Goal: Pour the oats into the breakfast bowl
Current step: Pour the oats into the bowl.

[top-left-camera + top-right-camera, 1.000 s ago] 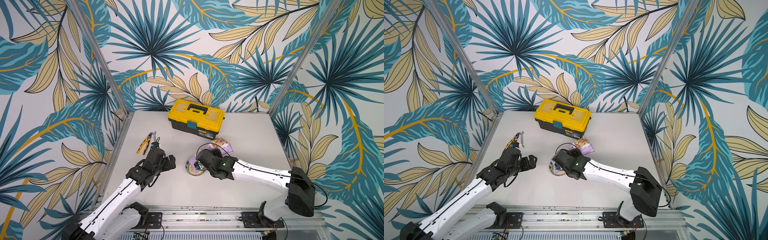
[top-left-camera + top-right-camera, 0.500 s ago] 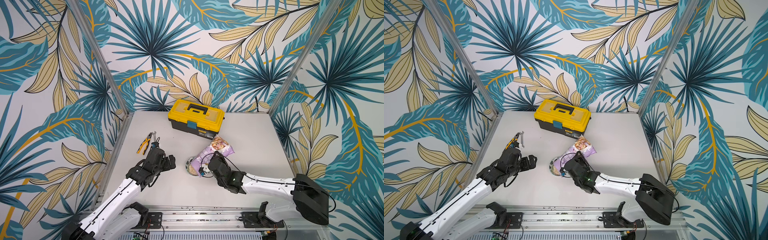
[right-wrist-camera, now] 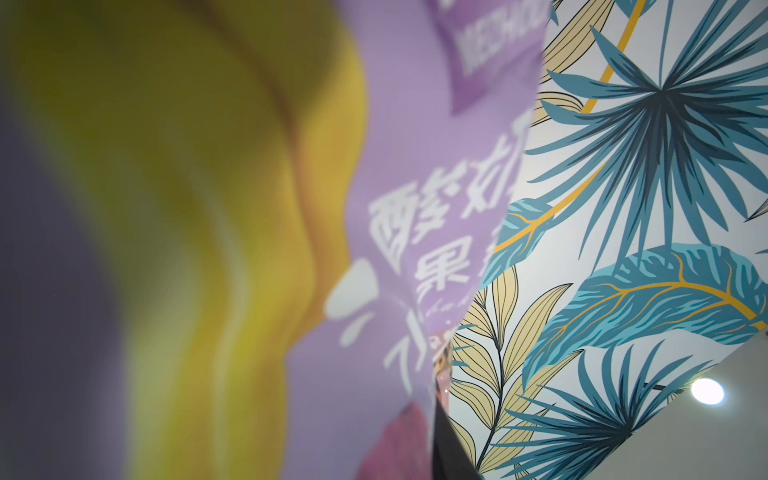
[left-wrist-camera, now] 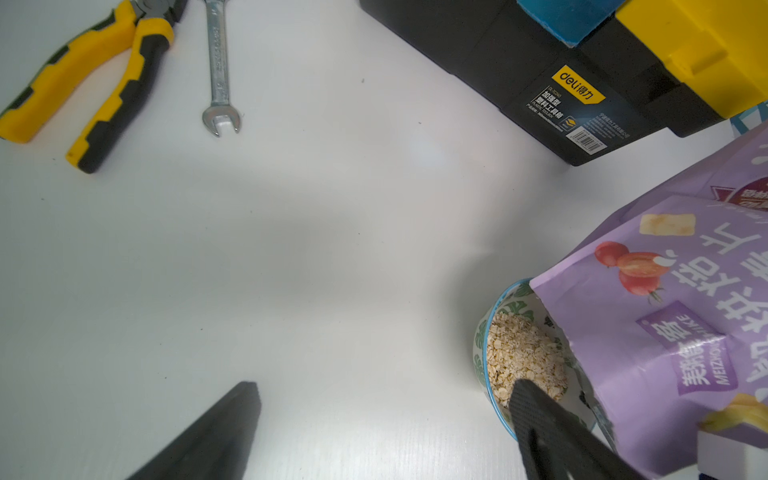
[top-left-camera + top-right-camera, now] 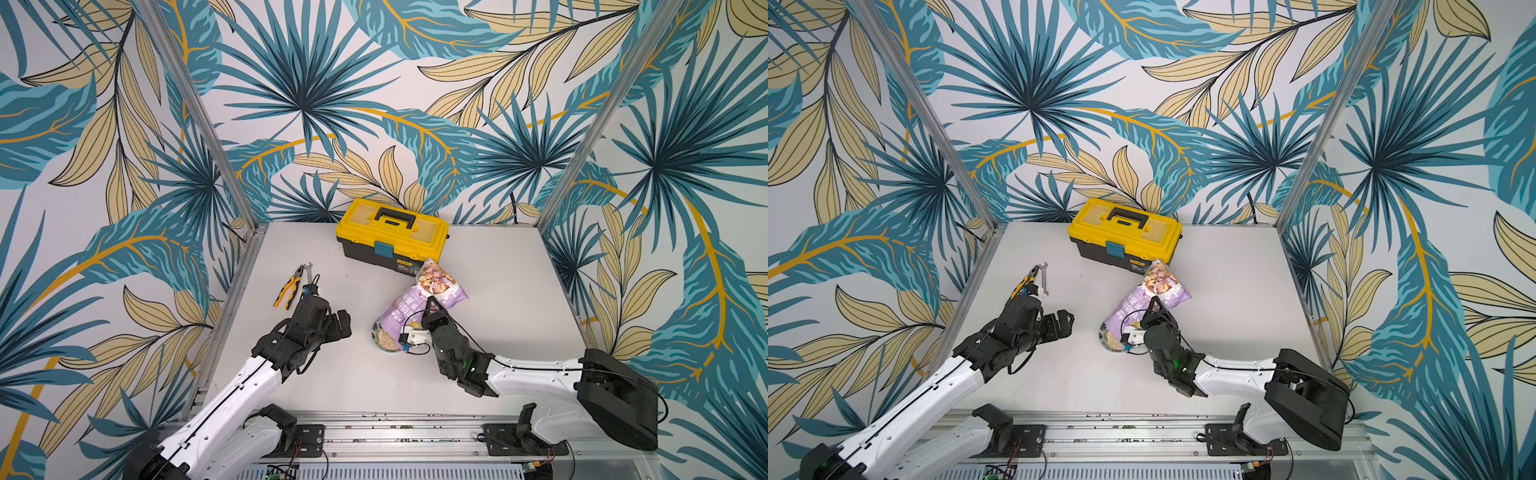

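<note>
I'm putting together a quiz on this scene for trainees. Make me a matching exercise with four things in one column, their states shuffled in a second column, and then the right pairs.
Things
1. pouch
2. breakfast bowl
3. toolbox
4. left gripper

States
A. lid closed, at the back of the table
B. open, holding nothing
C. tipped mouth-down over the bowl, gripped by the right gripper
D. partly filled with oats

Pairs: 1-C, 2-D, 3-A, 4-B
</note>
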`<state>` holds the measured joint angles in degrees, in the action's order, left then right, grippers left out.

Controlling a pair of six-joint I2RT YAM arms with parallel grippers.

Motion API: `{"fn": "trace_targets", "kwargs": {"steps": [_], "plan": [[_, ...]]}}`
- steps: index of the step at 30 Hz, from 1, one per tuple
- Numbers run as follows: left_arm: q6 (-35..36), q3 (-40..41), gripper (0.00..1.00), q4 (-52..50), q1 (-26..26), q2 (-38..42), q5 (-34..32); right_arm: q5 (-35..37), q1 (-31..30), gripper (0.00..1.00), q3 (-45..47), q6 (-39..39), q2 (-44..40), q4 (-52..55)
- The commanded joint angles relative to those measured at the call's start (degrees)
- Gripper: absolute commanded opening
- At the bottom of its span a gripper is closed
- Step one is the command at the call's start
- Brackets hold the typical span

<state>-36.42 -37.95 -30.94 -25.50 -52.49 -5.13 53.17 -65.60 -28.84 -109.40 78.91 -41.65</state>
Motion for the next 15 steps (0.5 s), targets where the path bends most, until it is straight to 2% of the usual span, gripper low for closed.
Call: {"fn": "trace_targets", "kwargs": {"steps": [1, 5, 9, 15], "plan": [[0.67, 0.07, 0.99, -0.15, 0.27, -0.24, -0.59, -0.25, 0.13, 0.00, 0.93, -5.10, -3.30, -11.17], [0.81, 0.16, 0.99, -0.31, 0.29, -0.31, -0.59, -1.06, 0.12, 0.00, 2.60, -8.13, -3.85, -12.45], [0.84, 0.25, 0.99, -0.10, 0.29, -0.34, -0.59, -2.02, 0.12, 0.00, 4.75, -13.25, -3.21, -19.14], [0.92, 0.33, 0.99, -0.34, 0.27, -0.27, -0.59, -2.07, 0.17, 0.00, 4.36, -15.59, -1.89, -21.98]]}}
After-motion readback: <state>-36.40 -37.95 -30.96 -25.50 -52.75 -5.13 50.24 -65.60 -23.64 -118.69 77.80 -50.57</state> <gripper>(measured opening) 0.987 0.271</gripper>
